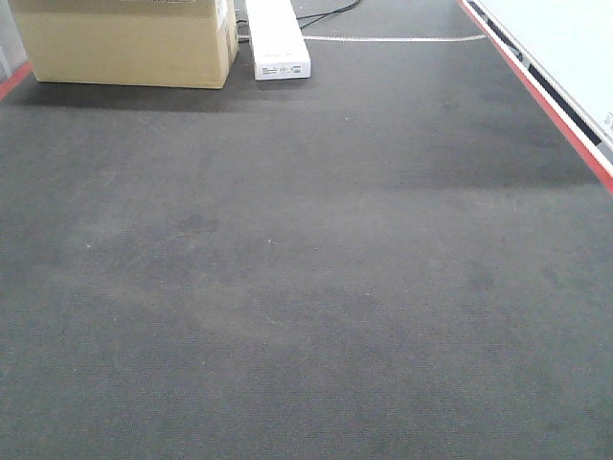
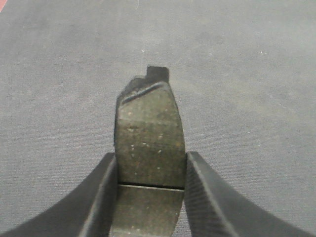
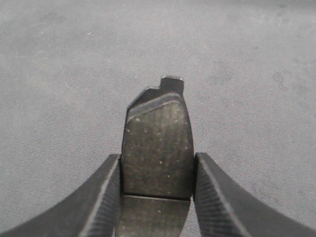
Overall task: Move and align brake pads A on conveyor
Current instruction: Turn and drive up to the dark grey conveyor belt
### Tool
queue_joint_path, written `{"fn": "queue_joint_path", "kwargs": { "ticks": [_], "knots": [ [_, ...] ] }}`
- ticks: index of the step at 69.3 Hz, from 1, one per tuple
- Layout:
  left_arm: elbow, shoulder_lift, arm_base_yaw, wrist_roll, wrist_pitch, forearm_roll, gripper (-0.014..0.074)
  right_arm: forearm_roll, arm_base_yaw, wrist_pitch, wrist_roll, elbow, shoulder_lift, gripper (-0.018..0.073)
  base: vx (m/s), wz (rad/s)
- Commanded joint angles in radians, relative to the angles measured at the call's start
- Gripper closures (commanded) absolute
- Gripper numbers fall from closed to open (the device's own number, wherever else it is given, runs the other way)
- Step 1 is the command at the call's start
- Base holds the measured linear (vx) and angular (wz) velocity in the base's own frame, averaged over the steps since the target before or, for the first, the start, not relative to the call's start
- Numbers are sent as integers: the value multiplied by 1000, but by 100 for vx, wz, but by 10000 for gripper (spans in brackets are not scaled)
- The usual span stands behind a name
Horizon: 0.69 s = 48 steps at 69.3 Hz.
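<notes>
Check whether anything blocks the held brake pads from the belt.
Nothing visible. The left gripper clamps one brake pad, the right gripper a second pad, both over bare conveyor; cardboard box and white unit sit at its far edge.

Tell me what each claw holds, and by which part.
The left claw clamps a flat dark grey curved brake pad by its long side edges, near the cross groove; the right claw holds a second such pad the same way.

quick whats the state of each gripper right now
Left gripper: closed, holding a brake pad.
Right gripper: closed, holding another brake pad.
</notes>
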Motion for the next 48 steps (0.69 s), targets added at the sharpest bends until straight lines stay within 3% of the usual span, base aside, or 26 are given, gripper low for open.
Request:
{"fn": "queue_joint_path", "kwargs": {
  "ticks": [1, 48],
  "knots": [
    [-24, 7, 3, 1, -80, 8, 603, -6, -5, -81, -2, -27, 2, 571, 0, 0],
    [-24, 7, 3, -1, -103, 1, 603, -6, -5, -81, -2, -27, 2, 571, 0, 0]
  ]
}}
